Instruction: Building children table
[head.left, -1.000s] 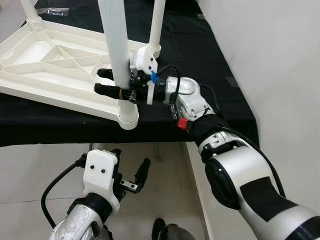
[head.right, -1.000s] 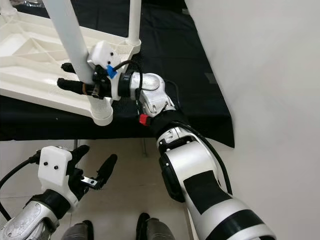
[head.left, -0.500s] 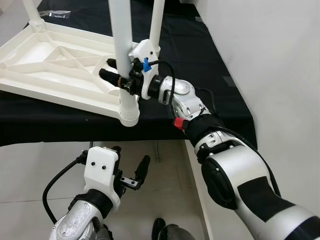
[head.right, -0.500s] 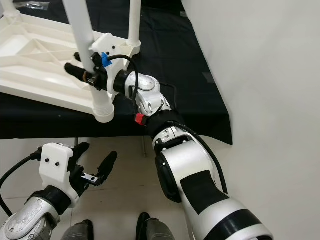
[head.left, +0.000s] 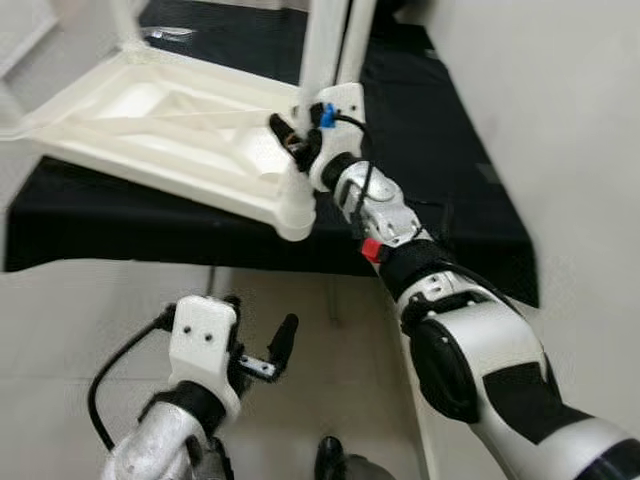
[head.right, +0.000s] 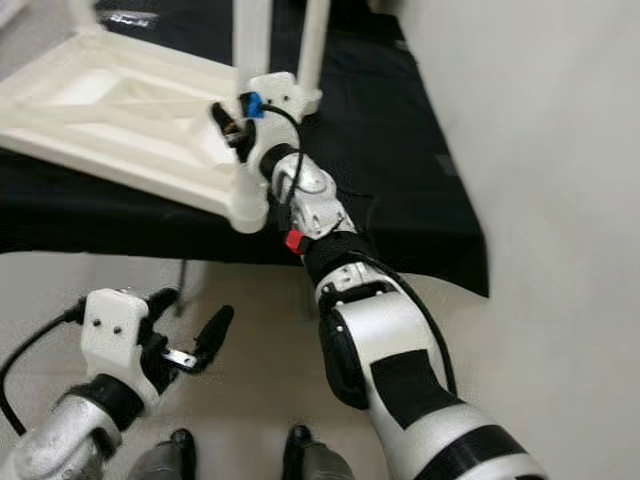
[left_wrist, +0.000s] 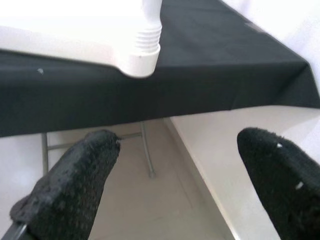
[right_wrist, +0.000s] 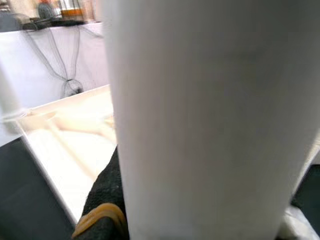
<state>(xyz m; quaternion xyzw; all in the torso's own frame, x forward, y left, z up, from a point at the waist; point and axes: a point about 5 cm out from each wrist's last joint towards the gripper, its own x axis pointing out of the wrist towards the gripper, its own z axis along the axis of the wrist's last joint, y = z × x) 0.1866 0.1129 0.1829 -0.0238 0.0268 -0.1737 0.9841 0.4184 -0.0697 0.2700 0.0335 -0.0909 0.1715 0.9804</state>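
Compared with a second ago, the right gripper (head.left: 292, 143) has pushed farther from the robot along with the white leg (head.left: 322, 45) it clamps, and that leg now stands close to upright in the near right corner socket (head.left: 296, 213) of the upturned white tabletop (head.left: 160, 120), where earlier it leaned over toward the left; the whole head picture has also swung, so part of the shift is the camera's. Left of the scene lies pale tiled floor (head.left: 80, 320), with the ribbed underside of the tabletop resting on a black cloth (head.left: 440, 190) that covers a larger table reaching away to the far side. That cloth's near edge hangs down in front, and thin metal table legs (left_wrist: 146, 150) show beneath it in the left wrist view. The left gripper (head.left: 262, 352) hangs low over the floor in front of the black table, fingers (left_wrist: 75, 185) spread wide with nothing between them. A second white leg (head.left: 358, 40) stands just right of the gripped one at the far right corner. In the right wrist view the gripped leg sits between the black fingers (right_wrist: 102, 197), pressed against it. To the right a plain pale wall (head.left: 560, 150) runs close beside the black table's right edge.
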